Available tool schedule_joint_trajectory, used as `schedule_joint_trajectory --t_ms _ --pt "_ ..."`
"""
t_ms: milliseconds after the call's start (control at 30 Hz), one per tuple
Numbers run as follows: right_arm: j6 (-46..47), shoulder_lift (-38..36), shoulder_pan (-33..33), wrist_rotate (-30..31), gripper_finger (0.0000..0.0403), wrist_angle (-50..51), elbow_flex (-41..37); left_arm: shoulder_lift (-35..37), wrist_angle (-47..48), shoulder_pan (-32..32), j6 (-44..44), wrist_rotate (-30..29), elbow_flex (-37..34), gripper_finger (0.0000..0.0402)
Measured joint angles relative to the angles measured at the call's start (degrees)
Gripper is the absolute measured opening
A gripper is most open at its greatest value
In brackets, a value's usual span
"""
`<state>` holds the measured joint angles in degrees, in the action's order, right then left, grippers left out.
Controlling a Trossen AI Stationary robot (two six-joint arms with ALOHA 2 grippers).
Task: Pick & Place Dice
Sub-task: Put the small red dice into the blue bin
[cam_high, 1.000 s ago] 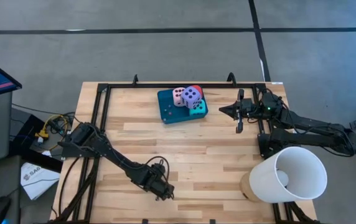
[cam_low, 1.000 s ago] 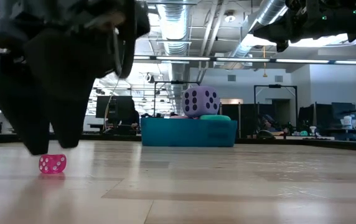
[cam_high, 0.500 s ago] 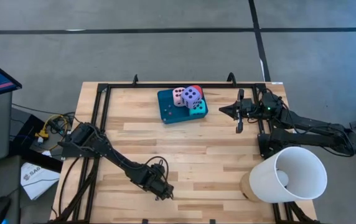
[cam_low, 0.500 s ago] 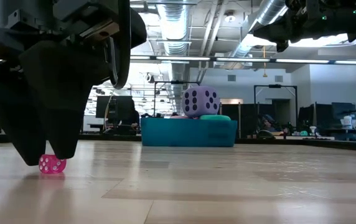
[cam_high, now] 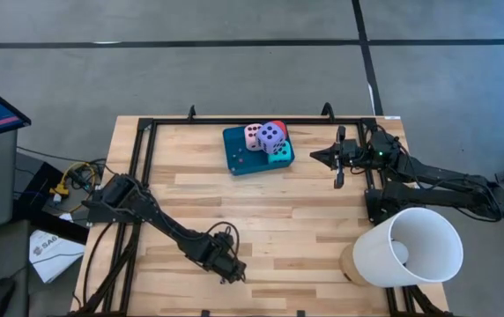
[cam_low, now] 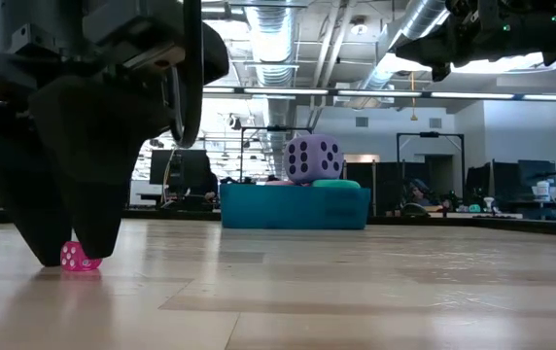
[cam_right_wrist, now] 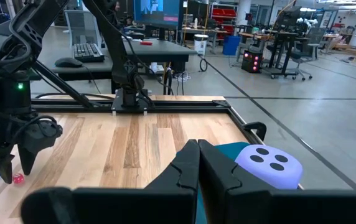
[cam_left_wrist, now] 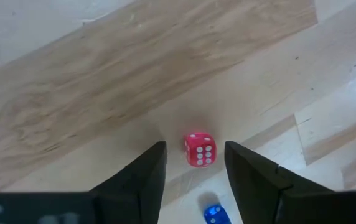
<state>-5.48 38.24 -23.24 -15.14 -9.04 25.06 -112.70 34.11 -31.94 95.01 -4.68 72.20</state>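
One left claw point(cam_left_wrist: 193, 163), partly open, straddling small red die point(cam_left_wrist: 200, 149), not gripping

Grey concrete floor point(cam_high: 234, 70), exposed ceiling ducts point(cam_low: 288, 39), desks point(cam_right_wrist: 159, 46), lit workshop beyond

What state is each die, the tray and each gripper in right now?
Small red die: on table, between left gripper's open fingers.
Small blue die: loose on table.
Purple die: stacked on teal tray.
Left gripper: open, lowered.
Right gripper: shut, raised.
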Motion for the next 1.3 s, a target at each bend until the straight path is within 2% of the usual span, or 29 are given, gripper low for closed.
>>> schedule_joint_trajectory --t_ms 433,900,1300 --pt "0.00 0.00 0.00 0.00 0.0000 0.00 0.02 -0.50 -0.18 0.13 0.01 1.07 0.07 0.0138" --pt "0.00 0.00 0.00 0.00 0.0000 0.00 0.02 -0.55 -0.68 0.15 -0.01 1.13 0.00 0.0044" --pt "0.00 0.00 0.00 -0.02 0.0000 0.02 0.02 -0.37 -0.34 0.32 -0.68 1.15 0.00 0.0046"
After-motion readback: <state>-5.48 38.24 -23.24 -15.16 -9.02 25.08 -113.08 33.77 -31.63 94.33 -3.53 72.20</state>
